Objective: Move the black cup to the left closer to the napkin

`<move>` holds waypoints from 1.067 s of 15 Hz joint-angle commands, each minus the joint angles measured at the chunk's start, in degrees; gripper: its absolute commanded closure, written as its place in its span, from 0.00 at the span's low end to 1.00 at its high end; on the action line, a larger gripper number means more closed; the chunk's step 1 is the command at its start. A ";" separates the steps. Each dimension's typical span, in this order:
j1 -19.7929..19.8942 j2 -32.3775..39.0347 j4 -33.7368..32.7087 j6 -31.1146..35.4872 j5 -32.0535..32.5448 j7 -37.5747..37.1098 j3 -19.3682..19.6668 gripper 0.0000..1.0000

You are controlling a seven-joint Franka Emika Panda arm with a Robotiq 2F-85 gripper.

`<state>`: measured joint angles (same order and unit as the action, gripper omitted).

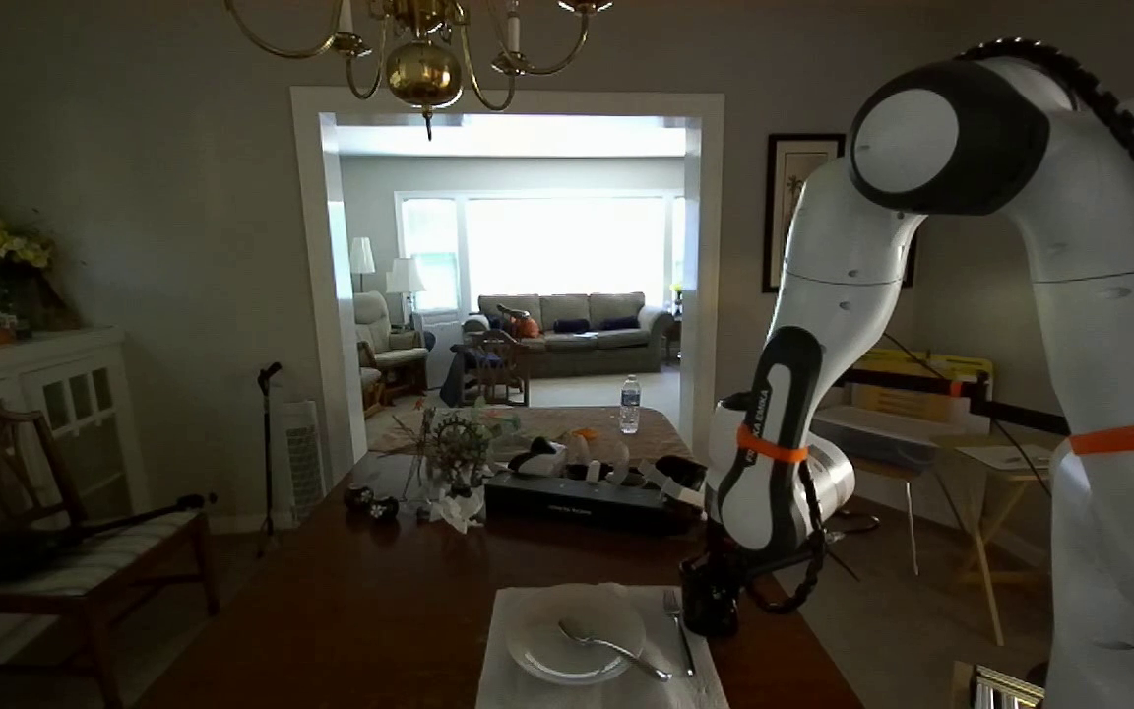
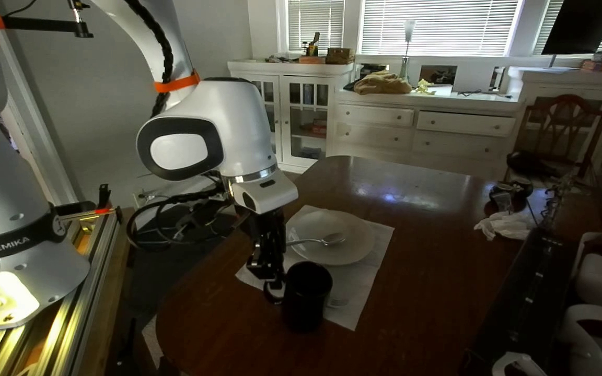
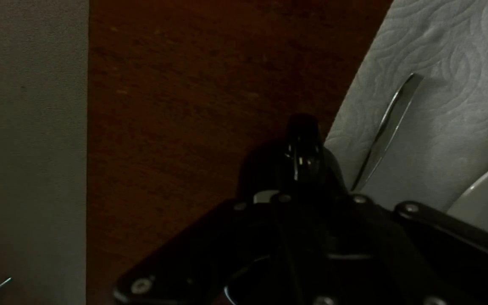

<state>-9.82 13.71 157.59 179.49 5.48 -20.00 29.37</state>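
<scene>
The black cup (image 1: pixel 711 603) stands upright on the brown table beside the fork-side edge of the napkin; it also shows in an exterior view (image 2: pixel 309 305) and the wrist view (image 3: pixel 261 169). Its handle (image 3: pixel 305 152) points toward my gripper. The napkin (image 1: pixel 506 679) is a flat white sheet, also seen in an exterior view (image 2: pixel 361 282) and the wrist view (image 3: pixel 472 51). My gripper (image 2: pixel 275 275) is low at the cup's handle side, fingers closed on the handle; the wrist view shows its dark fingers (image 3: pixel 314 198) there. Whether the cup touches the napkin is unclear.
A white plate (image 1: pixel 537 640) with a spoon (image 1: pixel 616 648) lies on the napkin, with a fork (image 1: pixel 678 630) beside the cup. A long black box (image 1: pixel 577 504), white crumpled paper (image 2: pixel 505 224) and a water bottle (image 1: pixel 630 406) stand farther along the table (image 1: pixel 370 611).
</scene>
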 commanded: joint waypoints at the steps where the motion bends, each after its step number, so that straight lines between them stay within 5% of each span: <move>1: 0.19 -0.53 0.00 -2.12 0.40 -1.62 -0.29 0.82; 2: 0.49 -0.51 0.00 -2.24 0.30 -1.62 -0.60 0.55; 4: 1.31 -0.69 -0.01 -2.95 0.12 -1.39 -1.47 0.48; 10: 4.31 -2.20 -0.09 -5.18 -0.79 0.18 -4.90 0.02; 16: 6.29 -12.70 1.60 -15.77 0.20 5.87 -4.77 0.00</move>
<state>-5.73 9.78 156.97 171.42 5.02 -17.90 24.80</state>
